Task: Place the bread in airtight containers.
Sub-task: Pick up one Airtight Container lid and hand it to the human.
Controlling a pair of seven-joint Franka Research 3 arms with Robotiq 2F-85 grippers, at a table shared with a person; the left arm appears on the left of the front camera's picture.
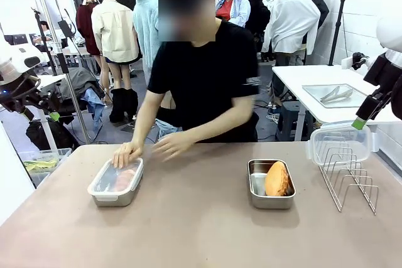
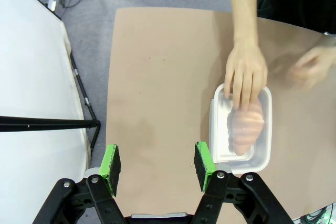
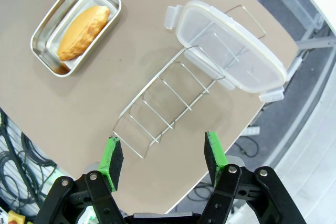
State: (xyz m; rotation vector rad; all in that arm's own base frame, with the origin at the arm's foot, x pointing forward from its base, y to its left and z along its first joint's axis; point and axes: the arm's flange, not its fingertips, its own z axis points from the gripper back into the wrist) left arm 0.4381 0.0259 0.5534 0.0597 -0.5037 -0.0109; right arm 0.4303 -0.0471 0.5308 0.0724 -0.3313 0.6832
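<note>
From my seat I read this as the lidding stage, half done. On the robot's left the ridged, croissant-like roll [image 2: 245,127] lies inside a small rectangular stainless-steel pan [image 1: 116,196] with its clear white-rimmed lid already on top, and the person's hand [image 2: 244,75] presses on that lid's far edge — their other hand [image 1: 171,145] hovers just beside it, blurred. On the right the smooth oval orange-brown bun [image 1: 277,178] sits in the second steel pan [image 1: 271,202], which is uncovered; its clear snap lid [image 3: 229,45] leans in the wire rack [image 3: 173,103] near the table's right edge, apart from the pan. My left gripper [image 2: 157,162] hangs above bare brown tabletop [image 2: 157,77] beside the lidded pan, jaws wide and empty. My right gripper [image 3: 164,157] hangs above the rack, jaws just as wide, nothing between the green pads. The next move, as I judge it, is to take the leaning lid by its rim, carry it over the bun and seat it squarely — a tilted lid would not snap down.
</note>
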